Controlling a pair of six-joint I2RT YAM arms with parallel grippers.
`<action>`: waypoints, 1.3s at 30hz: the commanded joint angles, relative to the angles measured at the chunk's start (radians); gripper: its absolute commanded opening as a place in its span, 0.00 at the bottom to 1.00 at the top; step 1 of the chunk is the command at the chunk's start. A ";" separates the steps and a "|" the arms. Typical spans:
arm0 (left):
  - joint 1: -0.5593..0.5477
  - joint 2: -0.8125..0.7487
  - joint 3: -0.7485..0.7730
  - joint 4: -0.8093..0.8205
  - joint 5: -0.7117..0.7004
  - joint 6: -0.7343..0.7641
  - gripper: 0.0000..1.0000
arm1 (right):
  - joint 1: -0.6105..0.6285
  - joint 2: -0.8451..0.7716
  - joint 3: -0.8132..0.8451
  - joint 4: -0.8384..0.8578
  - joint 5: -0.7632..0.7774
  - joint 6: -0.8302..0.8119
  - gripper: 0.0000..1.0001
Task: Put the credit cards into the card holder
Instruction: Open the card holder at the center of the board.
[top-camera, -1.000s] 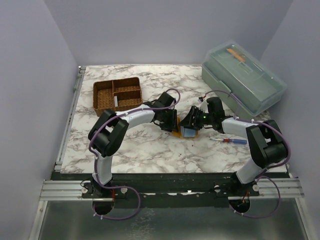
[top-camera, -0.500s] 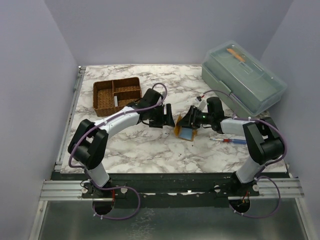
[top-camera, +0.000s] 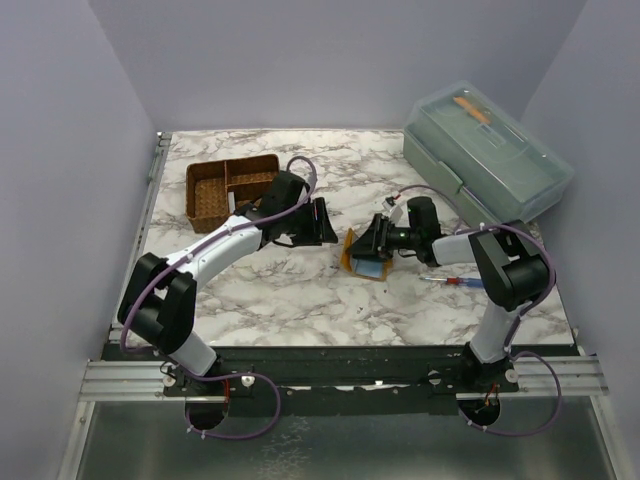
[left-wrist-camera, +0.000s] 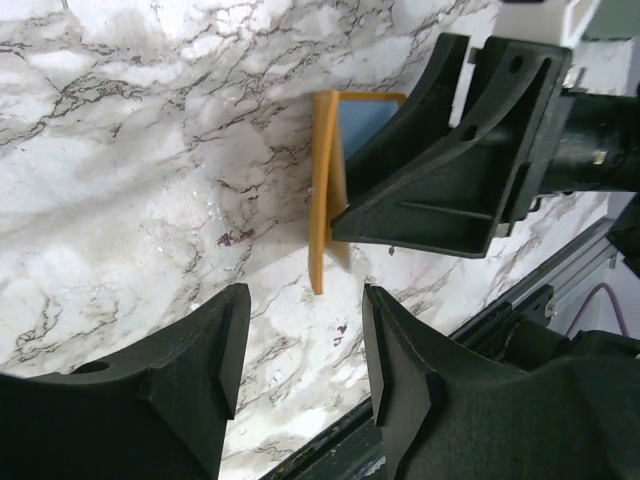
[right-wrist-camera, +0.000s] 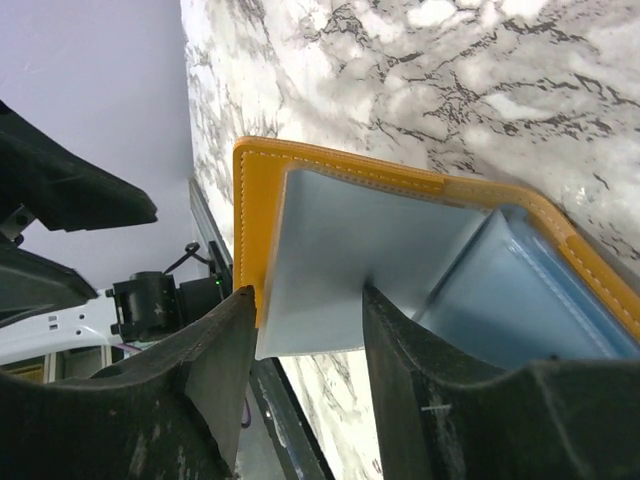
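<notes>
Top external: the card holder (top-camera: 358, 262) sits near the middle of the bench (top-camera: 280, 295), with one orange leaf tipped up. The right pincer (top-camera: 373, 243) is on it, half parted, its fingers on either side of the holder's pale blue inner face. Whether they clamp it I cannot tell. The left pincer (top-camera: 322, 222) hangs just left of the holder, apart from it, jaws spread and empty.

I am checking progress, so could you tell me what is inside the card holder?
The open card holder shows pale blue-grey flat surfaces inside; card or lining, I cannot tell. The right gripper covers part of it.
</notes>
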 joint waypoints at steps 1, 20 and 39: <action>0.020 -0.040 -0.015 0.052 0.041 -0.028 0.56 | 0.011 0.049 0.027 0.059 -0.032 0.015 0.53; 0.023 0.225 0.005 0.379 0.271 -0.243 0.14 | 0.011 0.148 0.020 0.029 0.021 -0.022 0.13; 0.018 0.375 -0.066 0.254 0.044 -0.195 0.00 | 0.012 -0.115 0.028 -0.615 0.600 -0.233 0.48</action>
